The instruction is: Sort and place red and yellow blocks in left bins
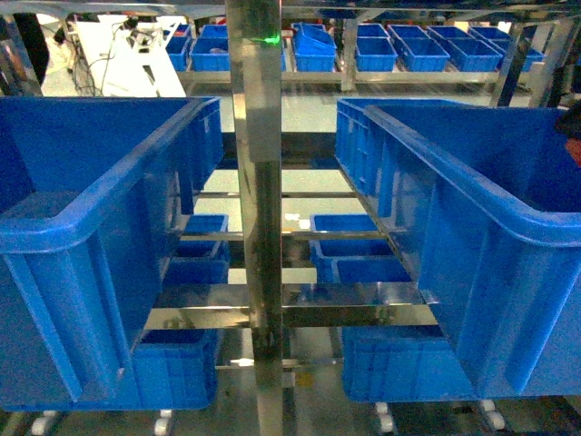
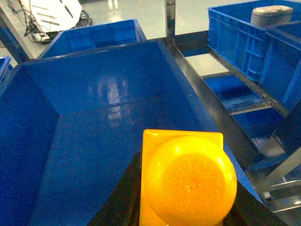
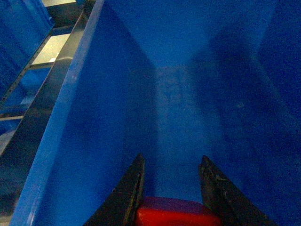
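In the left wrist view the orange-yellow block (image 2: 188, 181) fills the lower middle, one round stud facing the camera. My left gripper (image 2: 188, 205) is shut on it, its dark fingers (image 2: 124, 200) showing on either side. Below it lies the bare inside of a large blue left bin (image 2: 94, 141). In the right wrist view the red block (image 3: 176, 213) sits between the fingers of my right gripper (image 3: 172, 157), which is shut on it. It hangs inside another deep blue bin (image 3: 84, 70). The head view shows both big bins (image 1: 54, 222) (image 1: 472, 173) but neither gripper clearly.
A steel rack post (image 1: 259, 227) stands between the two big bins. Smaller blue crates (image 1: 349, 245) sit on lower shelves, and a row of blue crates (image 1: 408, 50) lines the back. A grey cylinder (image 2: 272, 14) rises in the neighbouring bin. A dark shape (image 1: 572, 136) shows at the right edge.
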